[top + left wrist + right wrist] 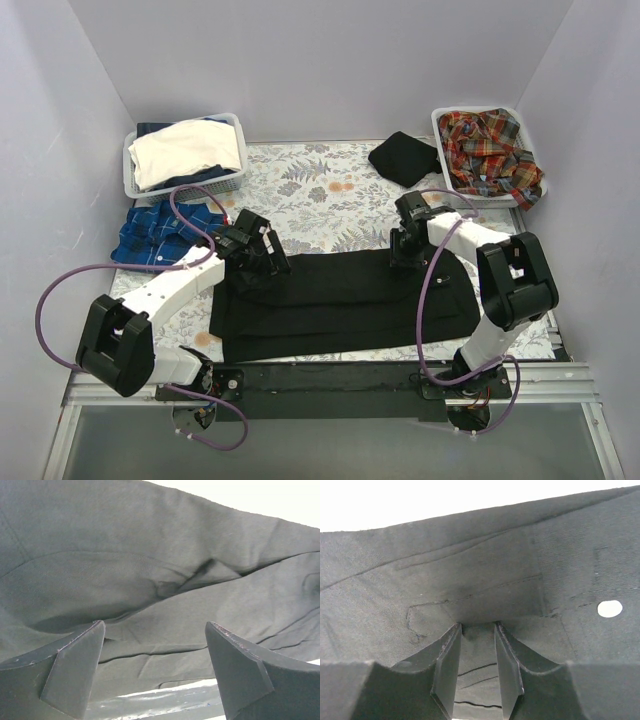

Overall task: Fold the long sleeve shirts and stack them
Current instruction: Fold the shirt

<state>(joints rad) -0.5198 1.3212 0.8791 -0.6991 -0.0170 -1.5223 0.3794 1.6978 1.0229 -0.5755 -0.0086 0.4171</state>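
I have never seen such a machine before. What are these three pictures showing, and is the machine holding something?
Two robot arms are bolted to the near edge of a table with a flowered cover. The overhead picture looks down on both; each of the other two comes from a camera on one wrist.

A pair of black trousers lies spread in front of the arms. A blue checked shirt lies at the left, and a folded black cloth lies farther back. A left basket holds pale and dark clothes; a right basket holds red plaid shirts.

The left gripper is open just above the black trousers, holding nothing. The right gripper has narrow jaws with black cloth between them; whether it grips is unclear.
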